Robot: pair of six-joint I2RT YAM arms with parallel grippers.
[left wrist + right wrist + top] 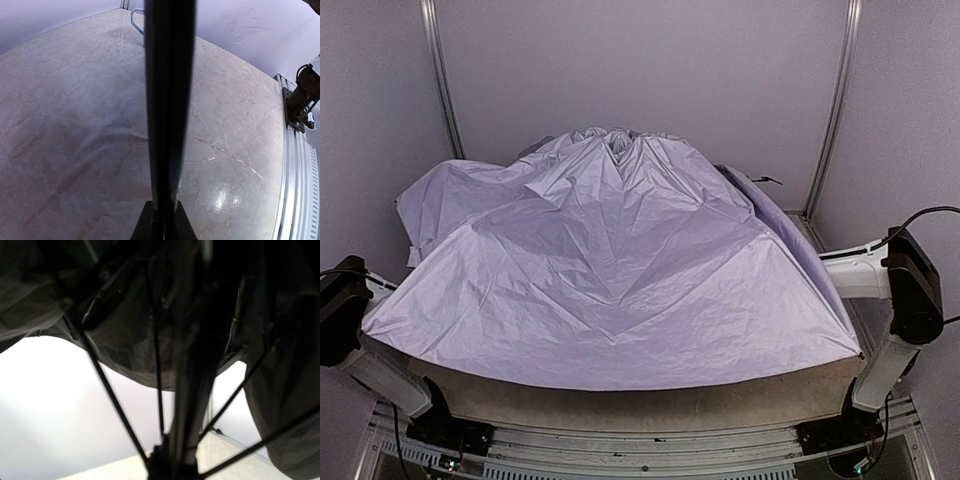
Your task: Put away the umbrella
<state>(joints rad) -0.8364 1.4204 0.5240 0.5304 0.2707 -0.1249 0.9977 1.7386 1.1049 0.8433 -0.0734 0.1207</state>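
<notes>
- Overhead, the umbrella [610, 250] lies opened out across the table [650, 400], its pale lavender canopy [520, 290] hiding nearly all of the top; only a bare strip shows along the 6 o'clock edge.
- The crumpled peak of the canopy sits toward 12 o'clock and the hem fans down from 8 o'clock to 4 o'clock.
- The left arm [345, 310] reaches in under the hem at 8 o'clock and the right arm [910, 290] at 4 o'clock; the fabric hides both of their ends in this view.
- From the left wrist, the left gripper [164, 222] is pinched narrow on the umbrella's black shaft [167, 100], which runs from 6 o'clock straight up to 12 o'clock above the beige marbled tabletop.
- A pale blue loop [136, 22] shows just beside the shaft at 11 o'clock, and a metal rail [295, 175] borders the table at 3 o'clock.
- From the right wrist, the black underside and thin ribs [157, 365] fill the frame, converging on the right gripper [172, 470] at 6 o'clock; it is too dark and blurred to tell how its jaws stand.
</notes>
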